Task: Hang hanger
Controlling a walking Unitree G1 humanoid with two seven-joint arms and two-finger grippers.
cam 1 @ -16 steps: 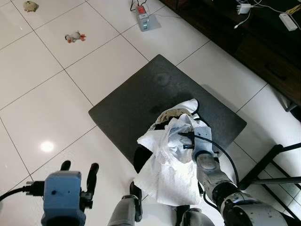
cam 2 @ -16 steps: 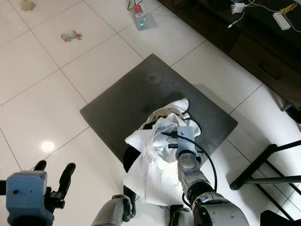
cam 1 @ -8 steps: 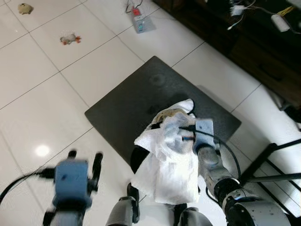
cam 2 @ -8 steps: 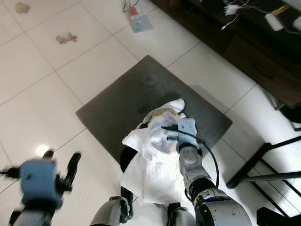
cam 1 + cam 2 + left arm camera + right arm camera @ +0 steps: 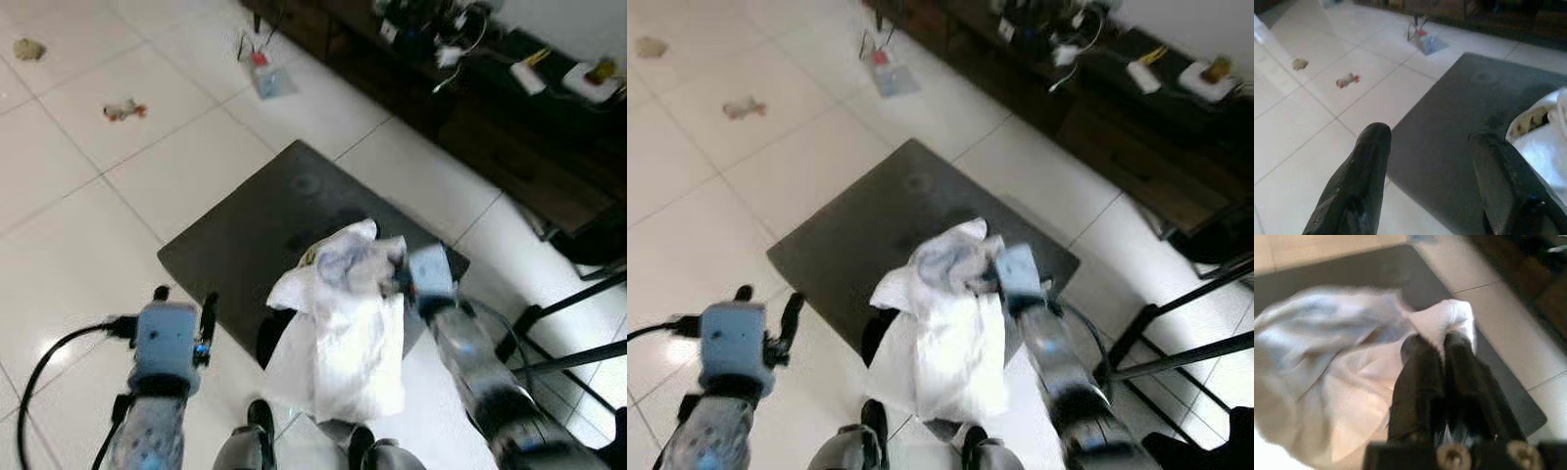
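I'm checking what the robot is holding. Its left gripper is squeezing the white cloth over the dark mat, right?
Not quite. The right gripper is squeezing the white cloth over the dark mat, as the right wrist view shows. The left gripper is open and holds nothing.

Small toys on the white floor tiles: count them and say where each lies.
2. One toy lies beyond the dark mat, to the robot's left; the other lies farther left. Others may be out of frame.

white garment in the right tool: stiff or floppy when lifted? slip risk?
Probably floppy: the white garment hangs in loose folds below the right tool. Likely light, though a pinch on one bunched corner lifts only part of it. Some slip risk, because the fingers look shut on only a thin fold.
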